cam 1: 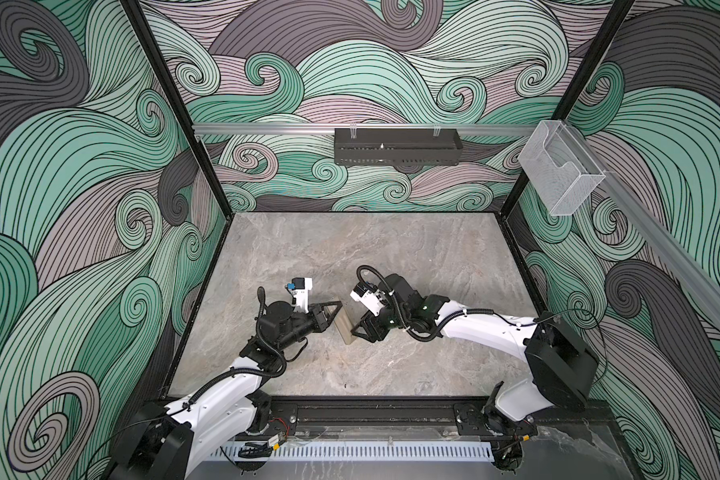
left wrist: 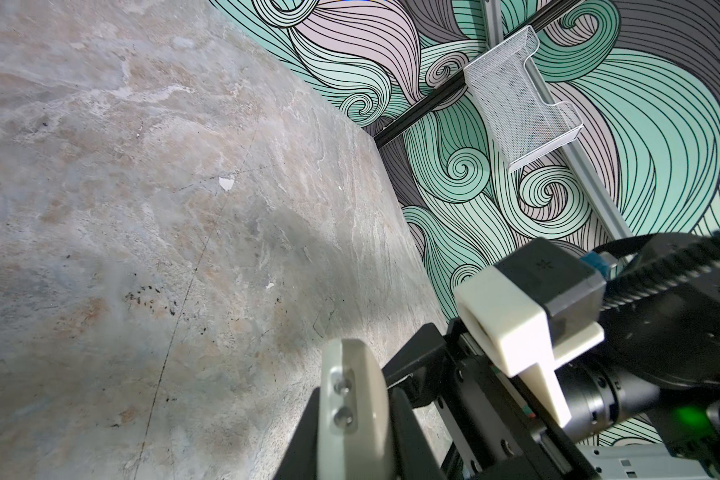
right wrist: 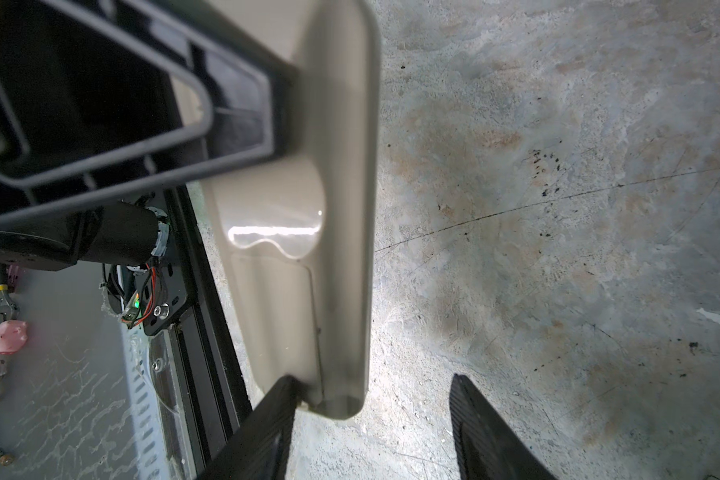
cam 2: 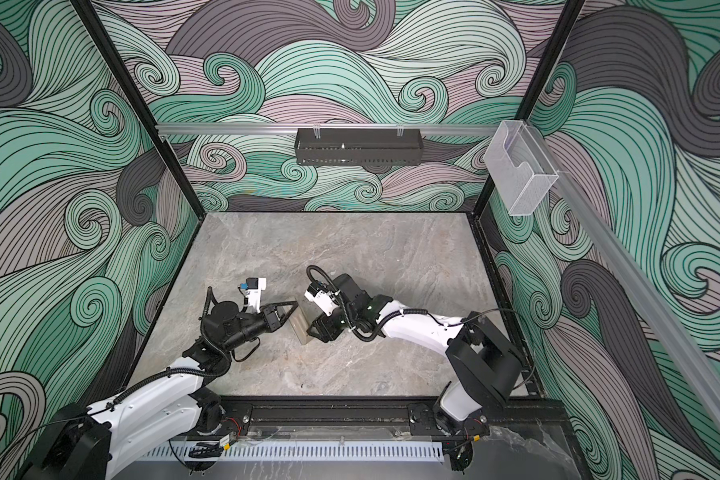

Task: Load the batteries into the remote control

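- The remote control (cam 1: 345, 328) is between the two robot arms, over the grey stone-look table (cam 1: 391, 257), a bit nearer the front than the back.
- In both top views it stands on its long thin side, with its plain pale back facing the right arm.
- The left gripper (cam 1: 336, 309) has its two black fingers squeezed tight on the far end of the remote control (left wrist: 350, 407). In the left wrist view that end pokes out between the fingers (left wrist: 308, 436).
- That end has two small shiny round spots (left wrist: 344, 401) in a little slot.
- The right gripper (right wrist: 373, 378) is at the near end of the remote control (right wrist: 308, 249), and its jaws are apart.
- One right finger (right wrist: 267, 424) touches the corner of the pale back. The other finger (right wrist: 487, 428) stands well away, with bare table in the gap.
- A thin line on the pale back marks out a lid (right wrist: 275, 316) with a wavy top edge. It lies flat with the back.
- I cannot tell if the low edge of the remote control (cam 2: 299, 328) touches the table or hangs just above it.
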Controlling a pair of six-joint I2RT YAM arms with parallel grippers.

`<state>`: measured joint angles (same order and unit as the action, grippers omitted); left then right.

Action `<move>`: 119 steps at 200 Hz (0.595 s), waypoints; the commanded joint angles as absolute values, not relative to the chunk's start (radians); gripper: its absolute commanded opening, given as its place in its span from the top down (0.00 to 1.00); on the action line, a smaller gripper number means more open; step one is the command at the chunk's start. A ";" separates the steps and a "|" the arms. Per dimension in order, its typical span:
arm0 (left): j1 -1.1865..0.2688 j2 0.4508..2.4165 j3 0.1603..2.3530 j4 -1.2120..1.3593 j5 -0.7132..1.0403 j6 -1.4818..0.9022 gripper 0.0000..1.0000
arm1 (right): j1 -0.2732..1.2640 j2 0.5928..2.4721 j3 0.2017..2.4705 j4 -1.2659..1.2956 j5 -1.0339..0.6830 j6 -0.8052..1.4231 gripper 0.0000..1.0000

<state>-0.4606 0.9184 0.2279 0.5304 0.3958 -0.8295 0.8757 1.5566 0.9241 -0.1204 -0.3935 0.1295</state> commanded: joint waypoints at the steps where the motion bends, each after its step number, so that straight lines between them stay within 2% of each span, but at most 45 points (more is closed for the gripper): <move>1: -0.469 0.905 0.261 0.625 0.455 -0.857 1.00 | 0.870 1.593 0.920 -0.098 -0.369 0.132 0.40; 59: -0.471 0.910 0.264 0.643 0.471 -0.864 1.00 | 0.869 1.618 0.937 -0.105 -0.368 0.133 0.41; 119: -0.471 0.905 0.276 0.562 0.413 -0.858 1.00 | 0.871 1.554 0.949 -0.131 -0.374 0.132 0.41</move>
